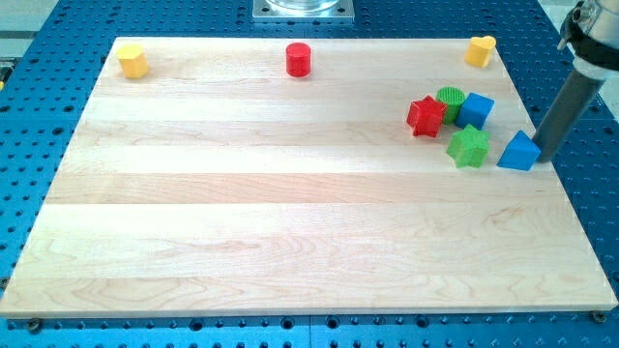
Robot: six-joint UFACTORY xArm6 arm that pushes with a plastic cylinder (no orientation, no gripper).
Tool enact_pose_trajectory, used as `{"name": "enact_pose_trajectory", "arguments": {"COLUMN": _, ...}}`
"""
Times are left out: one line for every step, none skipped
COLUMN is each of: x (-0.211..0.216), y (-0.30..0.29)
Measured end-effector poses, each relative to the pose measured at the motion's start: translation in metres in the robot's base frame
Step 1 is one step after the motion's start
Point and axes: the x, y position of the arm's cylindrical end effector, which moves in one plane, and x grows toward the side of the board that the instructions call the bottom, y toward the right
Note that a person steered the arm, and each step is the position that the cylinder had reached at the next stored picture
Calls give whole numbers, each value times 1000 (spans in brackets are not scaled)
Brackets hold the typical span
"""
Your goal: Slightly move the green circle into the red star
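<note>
The pale, grained wooden bench (290, 232) sits on a blue perforated base (48, 58), and the smooth dark rod (571, 101) slants down from the view's top right, with no claw on it and nothing held, so that my tip (539, 153) rests just right of the blue triangle (519, 153). Left of that lie the ridged green star (468, 147), the blue cube (475, 109), the red star (425, 116) and the ribbed green circle (450, 101), which touches the red star's upper right and the cube's left. Along the view's top edge stand a red cylinder (299, 59), a yellow block (132, 61) at left and a yellow heart-like block (479, 50) at right.
</note>
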Motion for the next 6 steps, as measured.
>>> {"name": "enact_pose_trajectory", "arguments": {"x": 35, "y": -26}}
{"name": "enact_pose_trajectory", "arguments": {"x": 51, "y": -34}}
{"name": "enact_pose_trajectory", "arguments": {"x": 51, "y": -32}}
{"name": "enact_pose_trajectory", "arguments": {"x": 44, "y": -4}}
{"name": "enact_pose_trajectory", "arguments": {"x": 39, "y": 26}}
{"name": "enact_pose_trajectory", "arguments": {"x": 39, "y": 39}}
